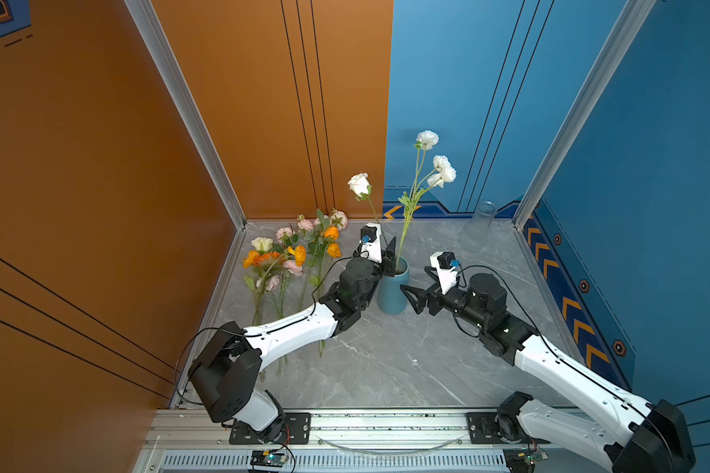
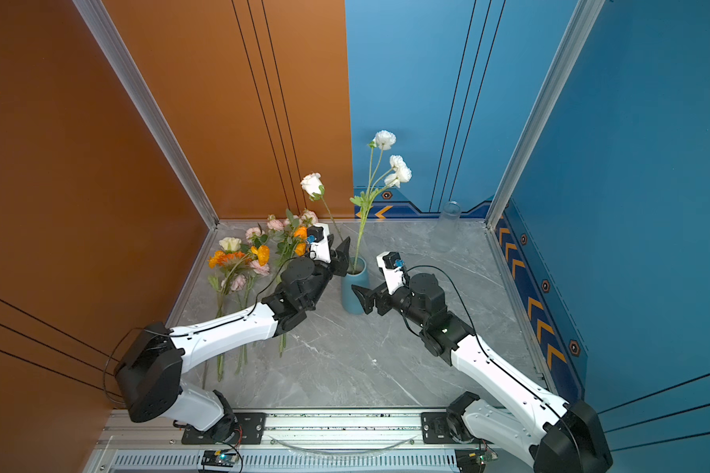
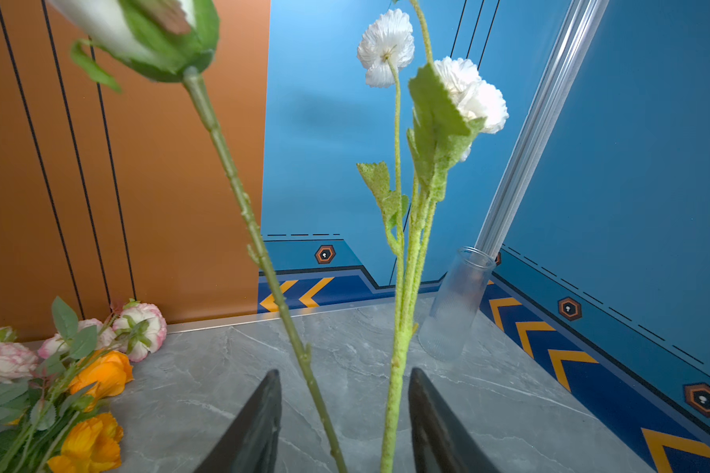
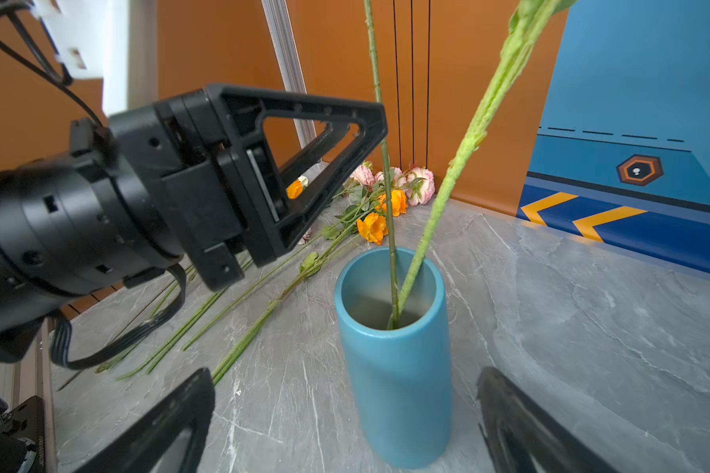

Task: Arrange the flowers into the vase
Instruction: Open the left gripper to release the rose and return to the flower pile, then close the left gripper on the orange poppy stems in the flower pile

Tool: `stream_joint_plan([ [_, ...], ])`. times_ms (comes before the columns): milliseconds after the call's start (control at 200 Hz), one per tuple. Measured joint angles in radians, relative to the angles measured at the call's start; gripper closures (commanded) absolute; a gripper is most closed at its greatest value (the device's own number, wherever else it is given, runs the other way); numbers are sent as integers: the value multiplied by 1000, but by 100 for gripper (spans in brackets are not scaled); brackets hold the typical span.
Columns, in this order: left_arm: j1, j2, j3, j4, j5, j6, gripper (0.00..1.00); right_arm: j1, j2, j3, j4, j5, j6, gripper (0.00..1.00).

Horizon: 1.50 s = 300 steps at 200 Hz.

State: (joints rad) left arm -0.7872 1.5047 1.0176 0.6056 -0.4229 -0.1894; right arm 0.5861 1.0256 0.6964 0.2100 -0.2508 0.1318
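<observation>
Flowers (image 1: pixel 287 262) — heap flat on the table (image 1: pixel 406 360) just left of the spread left claw (image 3: pixel 345 372), stems running back along its arm, well apart from the gaping right claw (image 1: pixel 410 300) — two already upright in the vase (image 1: pixel 392 295) between the claws.

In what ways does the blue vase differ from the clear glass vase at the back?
The blue vase is opaque; the clear glass vase is see-through. The blue vase holds two flower stems; the glass vase is empty. Both stand upright on the table.
</observation>
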Motion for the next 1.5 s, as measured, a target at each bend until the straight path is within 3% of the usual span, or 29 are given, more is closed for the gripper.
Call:
stream_joint_plan([
  [145, 31, -93, 56, -218, 25, 1, 44, 35, -5, -12, 15, -16, -12, 0],
  [305, 107, -235, 130, -495, 23, 4, 46, 149, -5, -11, 18, -1, -65, 0],
  [425, 246, -295, 172, -728, 26, -38, 47, 249, 16, -2, 18, 39, -114, 0],
  [511, 378, -282, 175, -872, 89, -80, 49, 286, 55, 4, 37, 47, -122, 0],
  [636, 497, -170, 147, -1003, 225, -129, 65, 334, 154, -2, 124, 62, -127, 0],
  [761, 495, 4, 134, -1071, 315, -142, 70, 404, 289, -14, 227, 74, -128, 0],
  [901, 480, 140, 132, -1105, 325, -146, 72, 446, 390, -14, 255, 84, -128, 0],
  [1096, 481, 191, 132, -1096, 320, -153, 77, 434, 410, -13, 264, 99, -128, 0],
  [1502, 481, 277, 127, -1085, 281, -169, 76, 420, 403, -13, 274, 98, -128, 0],
])
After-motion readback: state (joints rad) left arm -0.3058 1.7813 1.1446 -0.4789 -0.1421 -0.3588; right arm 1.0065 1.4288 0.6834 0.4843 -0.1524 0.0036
